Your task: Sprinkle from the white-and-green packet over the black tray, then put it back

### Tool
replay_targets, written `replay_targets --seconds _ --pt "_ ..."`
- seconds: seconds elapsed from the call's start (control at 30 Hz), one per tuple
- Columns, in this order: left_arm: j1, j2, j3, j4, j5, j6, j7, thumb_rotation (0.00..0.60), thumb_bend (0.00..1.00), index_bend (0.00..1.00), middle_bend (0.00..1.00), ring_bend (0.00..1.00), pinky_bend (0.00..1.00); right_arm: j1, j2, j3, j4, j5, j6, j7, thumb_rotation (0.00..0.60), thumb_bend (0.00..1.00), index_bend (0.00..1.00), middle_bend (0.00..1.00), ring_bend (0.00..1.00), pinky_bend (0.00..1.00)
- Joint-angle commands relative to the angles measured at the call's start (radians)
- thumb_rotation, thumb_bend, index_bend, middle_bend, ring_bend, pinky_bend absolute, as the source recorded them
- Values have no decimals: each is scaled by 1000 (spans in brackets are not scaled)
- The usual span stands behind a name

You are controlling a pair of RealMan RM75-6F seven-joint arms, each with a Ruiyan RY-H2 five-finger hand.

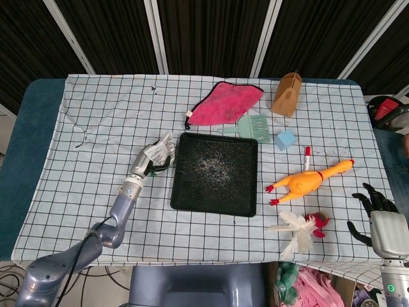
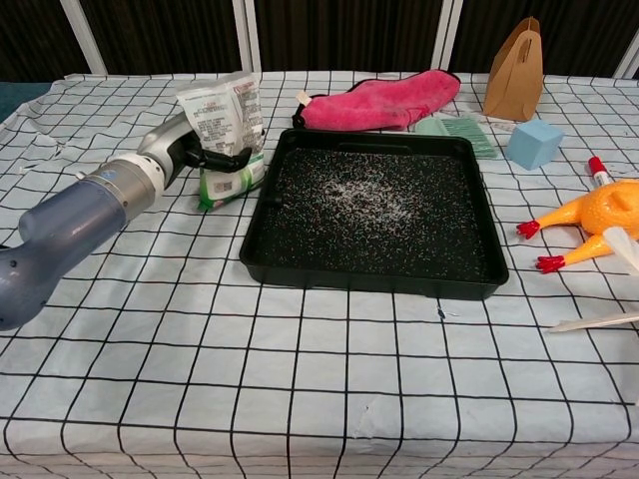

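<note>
So the left robot hand (image 2: 205, 152) has its fingers wrapped around the white-and-green packet (image 2: 224, 128), holding it upright just left of the black tray (image 2: 374, 269), bottom edge at or barely off the surface (image 2: 300, 399) (can't quite tell). The tray's already got white grains scattered across the middle, but I'd say the packet has only just been grasped and this is the start of the lift. Next move probably just needs the packet lifted higher off the checked cloth beside the tray, still held in the fingers. The right robot hand (image 1: 377, 211) sits way off at the near right edge, fingers apart, holding nothing.
</note>
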Motion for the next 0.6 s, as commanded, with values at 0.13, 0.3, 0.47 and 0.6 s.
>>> replay_targets --seconds 0.13,0.3,0.47,0.6 --pt "5 25 2 -29 13 35 11 600 643 331 397 332 534 0 -2 0 3 -6 6 -5 600 223 279 82 146 254" --pt "12 96 37 -98 62 82 96 600 643 333 401 332 533 -1 0 1 1 1 3 -1 600 222 279 82 145 254" --pt "-13 271 56 -286 94 28 220 600 644 333 402 332 533 -1 0 1 0 0 5 -6 600 223 279 83 145 254" --pt "-24 446 46 -520 79 -38 317 600 646 337 407 335 533 -2 0 2 -2 0 6 -6 600 223 279 83 146 254"
